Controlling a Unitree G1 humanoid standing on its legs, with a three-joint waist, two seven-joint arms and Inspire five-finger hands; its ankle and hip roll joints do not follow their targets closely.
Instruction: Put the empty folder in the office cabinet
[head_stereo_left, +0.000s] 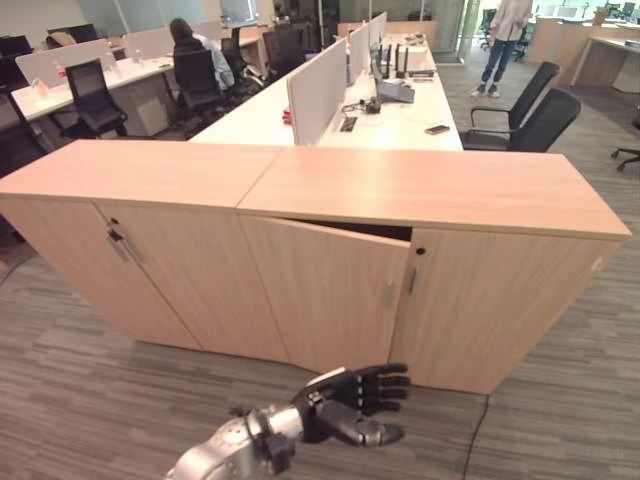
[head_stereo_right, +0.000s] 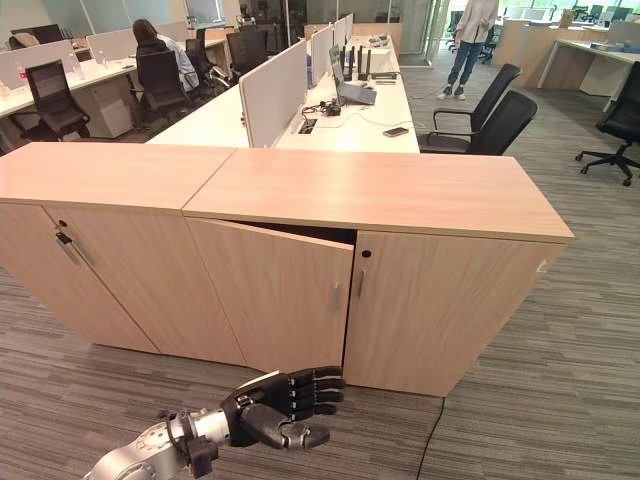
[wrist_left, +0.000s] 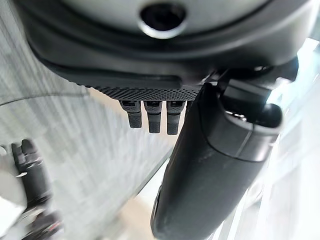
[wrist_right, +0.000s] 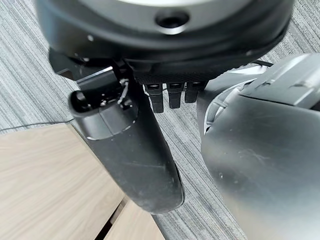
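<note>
The light wood office cabinet (head_stereo_left: 440, 190) stands before me, low and wide. Its left door (head_stereo_left: 325, 295) is ajar, swung out a little at the handle side, with a dark gap above it. The right door (head_stereo_left: 490, 310) is shut. My left hand (head_stereo_left: 350, 400) hovers low over the carpet in front of the ajar door, fingers relaxed and pointing right, holding nothing. In its wrist view the left hand (wrist_left: 215, 165) is bare too. My right hand (wrist_right: 135, 150) hangs above the carpet beside a wooden panel (wrist_right: 45, 180), fingers loose and empty.
A second matching cabinet (head_stereo_left: 130, 170) adjoins on the left, doors shut. Behind stand white desks (head_stereo_left: 390, 120) with partitions, and black office chairs (head_stereo_left: 530, 115) at the right. A person sits at the back left (head_stereo_left: 195, 50); another stands at the back right (head_stereo_left: 505, 35).
</note>
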